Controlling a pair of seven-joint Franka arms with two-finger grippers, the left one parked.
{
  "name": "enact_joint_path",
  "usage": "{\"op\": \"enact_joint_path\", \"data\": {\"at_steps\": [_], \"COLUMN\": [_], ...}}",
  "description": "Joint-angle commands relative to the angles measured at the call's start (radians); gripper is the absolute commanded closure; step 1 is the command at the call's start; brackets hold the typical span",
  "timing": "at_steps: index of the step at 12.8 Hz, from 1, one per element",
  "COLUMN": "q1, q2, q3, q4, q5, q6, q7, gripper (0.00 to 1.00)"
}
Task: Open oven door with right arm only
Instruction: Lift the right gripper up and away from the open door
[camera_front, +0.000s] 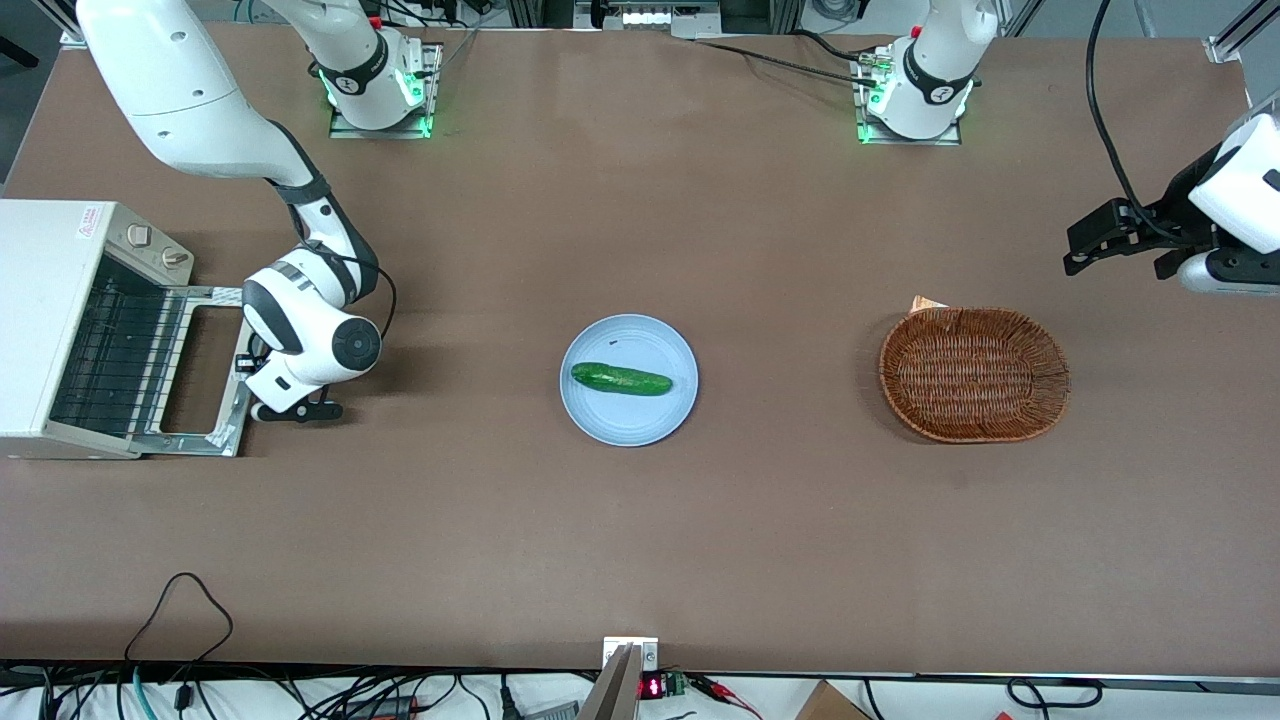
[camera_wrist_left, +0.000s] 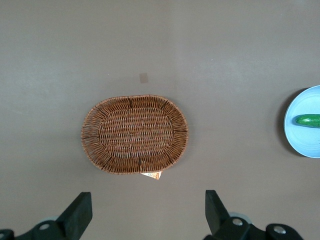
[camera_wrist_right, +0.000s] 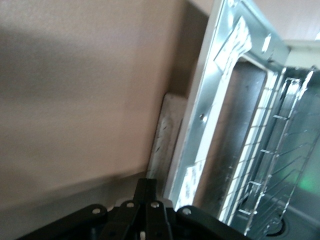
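You see the toaster oven (camera_front: 55, 320) standing at the working arm's end of the brown table (camera_front: 640, 540). Its oven door (camera_front: 205, 372) is folded down flat in front of the oven, lying low over the table, so the wire rack (camera_front: 115, 360) inside is open to view. Through the door's window you see the brown of the table.

The right arm (camera_front: 190, 110) reaches down to the free edge of the door, and its wrist hangs just beside that edge. The pincer (camera_front: 250, 385) is low there, close to the door's outer edge where the handle is, and its fingers are drawn together, so it is closed and holds nothing. In the right wrist view the metal door frame (camera_wrist_right: 210, 115) and a pale bar (camera_wrist_right: 167, 135) beside it are very near to the camera.

Near the middle of the table a light blue plate (camera_front: 629, 420) holds a green cucumber (camera_front: 621, 379). A wicker basket (camera_front: 974, 374) lies toward the parked arm's end, well apart from the plate.
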Motion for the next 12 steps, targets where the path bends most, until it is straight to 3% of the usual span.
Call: {"op": "enact_joint_path", "data": {"at_steps": [1,7,12], "q1": [0.016,0.019,0.010], "q2": [-0.014,-0.093,-0.120], "q3": [0.008,0.048,0.061], "q4": [0.028,0.123,0.375], "q5": [0.092,0.407,0.715], "q6": [-0.033,-0.122,-0.410], "q7": [-0.017,-0.063,-0.244], "gripper": [0.99,0.99,0.95]}}
